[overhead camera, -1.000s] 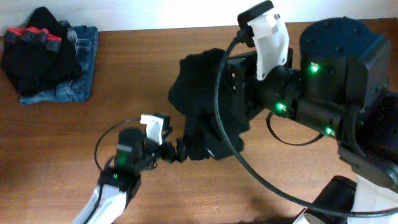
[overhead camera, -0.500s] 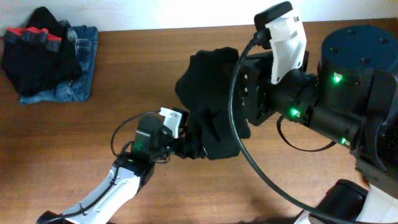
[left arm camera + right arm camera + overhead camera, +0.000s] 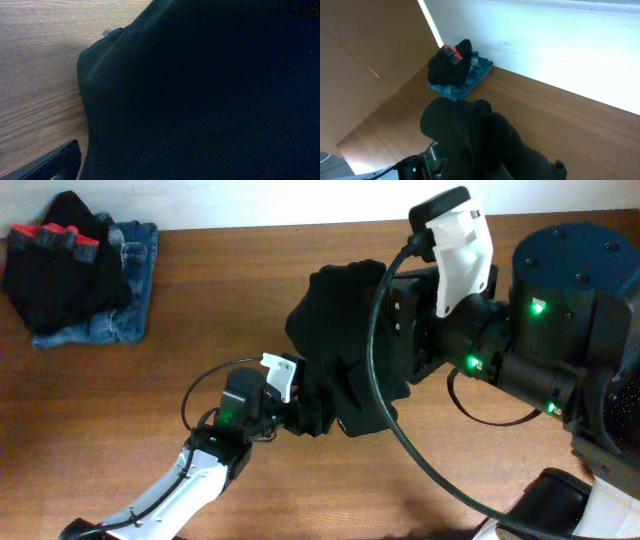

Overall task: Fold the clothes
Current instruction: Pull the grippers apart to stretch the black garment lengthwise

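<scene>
The black top (image 3: 340, 345) hangs in a crumpled bunch over the middle of the tabletop (image 3: 120, 400), well apart from the pile of other clothes (image 3: 75, 270) in the far corner. The right arm (image 3: 560, 330) holds the top up, high above the table. Its jaws are closed and buried in the fabric. The right wrist view shows the cloth hanging bunched just under the camera, so they appear to be gripping the top and holding it up. The left arm (image 3: 190, 480) has its jaws spread wide at the top's near edge, against the cloth or very nearly so, with nothing clamped between them (its camera sees little but black fabric and a strip of wood).

The main danger, I think, is a blind grab. No sleeve, hem or collar can be picked out, so the left jaws could close on several layers at once, or on a loose wrinkle. Pulling would then twist the top rather than spread it. A pull from the left might also tug the cloth out of the right jaws if their hold is thin. The black cable (image 3: 372, 370) loops across the cloth and could drag or snag the fabric. The arms also work very near each other and could knock together.
</scene>
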Controlling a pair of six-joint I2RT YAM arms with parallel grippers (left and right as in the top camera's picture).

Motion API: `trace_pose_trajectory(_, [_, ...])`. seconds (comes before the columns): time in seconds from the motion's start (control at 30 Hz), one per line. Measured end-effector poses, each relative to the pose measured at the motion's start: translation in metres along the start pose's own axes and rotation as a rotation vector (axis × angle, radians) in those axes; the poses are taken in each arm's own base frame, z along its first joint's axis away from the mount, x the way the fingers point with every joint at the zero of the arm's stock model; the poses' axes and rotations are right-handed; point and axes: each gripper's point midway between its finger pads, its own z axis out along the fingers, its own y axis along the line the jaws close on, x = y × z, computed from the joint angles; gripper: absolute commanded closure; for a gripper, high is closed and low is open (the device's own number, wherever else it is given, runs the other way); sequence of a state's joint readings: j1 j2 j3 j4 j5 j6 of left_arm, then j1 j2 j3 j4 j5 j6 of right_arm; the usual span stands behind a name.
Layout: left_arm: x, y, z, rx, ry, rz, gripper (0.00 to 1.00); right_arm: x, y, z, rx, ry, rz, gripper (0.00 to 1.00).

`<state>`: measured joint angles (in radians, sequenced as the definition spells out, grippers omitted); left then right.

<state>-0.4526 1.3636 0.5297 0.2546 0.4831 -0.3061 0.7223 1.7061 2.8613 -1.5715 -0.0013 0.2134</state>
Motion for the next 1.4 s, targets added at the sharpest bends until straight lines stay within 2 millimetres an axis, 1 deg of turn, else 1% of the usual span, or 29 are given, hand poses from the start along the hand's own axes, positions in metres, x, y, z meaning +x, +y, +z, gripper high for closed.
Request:
trace_pose_trajectory(0.03, [0.000,0.000,0.000,-0.002,-0.001,0.000,0.05,0.000,-0.002,0.000,0.009,0.001,0.000,0.96])
trace_pose_trajectory(0.07, [0.000,0.001,0.000,-0.004,-0.001,-0.001,0.22,0.001,-0.004,0.000,0.022,0.003,0.000,0.96])
trace_pose_trajectory(0.1, [0.000,0.001,0.000,-0.005,-0.001,-0.002,0.48,0.002,-0.007,0.000,0.040,0.008,0.000,0.96])
trace_pose_trajectory(0.13, [0.000,0.001,0.000,-0.007,-0.002,0.002,0.68,0.003,-0.010,0.000,0.053,0.011,0.000,0.96])
trace_pose_trajectory(0.17, [0.000,0.001,0.000,-0.007,-0.002,0.007,0.80,0.004,-0.012,0.000,0.068,0.013,0.000,0.96])
trace_pose_trajectory(0.23, [-0.001,0.002,0.000,-0.013,-0.003,0.011,0.97,0.005,-0.016,-0.001,0.092,0.014,-0.001,0.96])
trace_pose_trajectory(0.27, [-0.001,0.003,0.000,-0.017,-0.004,0.011,0.99,0.005,-0.018,-0.001,0.100,0.016,-0.001,0.96])
trace_pose_trajectory(0.57, [-0.001,0.009,-0.001,-0.053,-0.006,0.036,0.99,0.009,-0.027,-0.002,0.152,0.026,-0.003,0.96])
trace_pose_trajectory(0.7, [-0.004,0.011,-0.010,-0.106,0.021,0.068,0.99,0.011,-0.030,-0.003,0.168,0.035,-0.004,0.96])
trace_pose_trajectory(0.77, [-0.010,0.014,-0.022,-0.172,0.036,0.096,0.99,0.011,-0.035,-0.003,0.189,0.037,-0.003,0.96])
trace_pose_trajectory(0.83, [-0.022,0.018,-0.036,-0.251,0.037,0.131,0.99,0.010,-0.042,-0.004,0.219,0.032,0.002,0.96])
trace_pose_trajectory(1.03, [-0.078,0.028,-0.095,-0.529,-0.070,0.227,0.99,0.007,-0.065,-0.009,0.303,0.018,0.028,0.96])
trace_pose_trajectory(1.1, [-0.091,0.031,-0.111,-0.601,-0.113,0.241,0.99,0.006,-0.074,-0.010,0.333,0.015,0.040,0.96])
trace_pose_trajectory(1.17, [-0.097,0.035,-0.122,-0.661,-0.138,0.250,0.99,0.007,-0.086,-0.014,0.378,0.014,0.062,0.96])
trace_pose_trajectory(1.4, [-0.102,0.057,-0.144,-0.841,-0.163,0.247,0.99,0.012,-0.119,-0.023,0.508,0.026,0.120,0.96])
